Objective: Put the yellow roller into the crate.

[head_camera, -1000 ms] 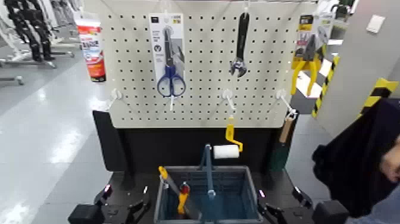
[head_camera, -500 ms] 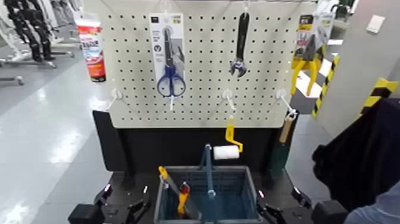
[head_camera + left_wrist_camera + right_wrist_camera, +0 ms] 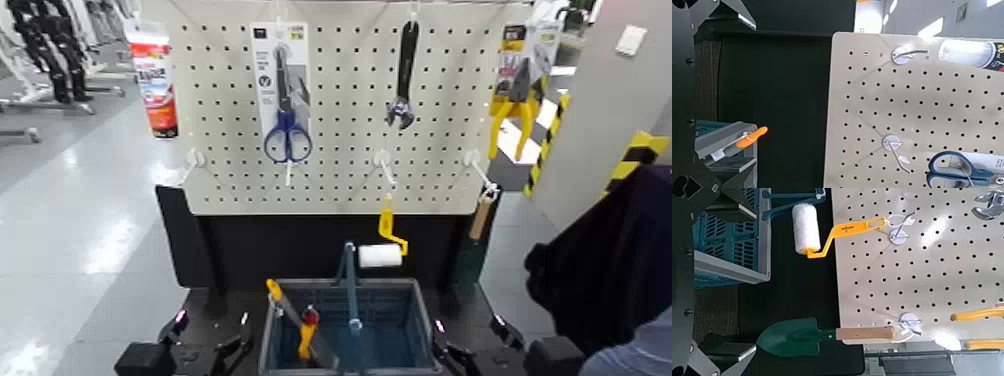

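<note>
The yellow roller (image 3: 386,237) hangs by its bent yellow handle from a hook on the pegboard, with its white fluffy head just above the crate's far rim. It also shows in the right wrist view (image 3: 838,232). The blue-grey crate (image 3: 400,285) stands below it at the front centre and shows in the right wrist view (image 3: 727,243). My left gripper (image 3: 228,350) and right gripper (image 3: 455,357) rest low on either side of the crate. Both are open, empty and well below the roller.
On the pegboard (image 3: 340,110) hang blue scissors (image 3: 287,135), a black wrench (image 3: 403,75), yellow pliers (image 3: 512,105) and a green trowel (image 3: 472,245). An orange-handled tool (image 3: 306,335) lies in the crate. A person in dark clothing (image 3: 600,265) stands at the right.
The person's hand at the right edge has gone out of view, and a light sleeve now shows at the bottom right. Both arms and the roller have not moved.
</note>
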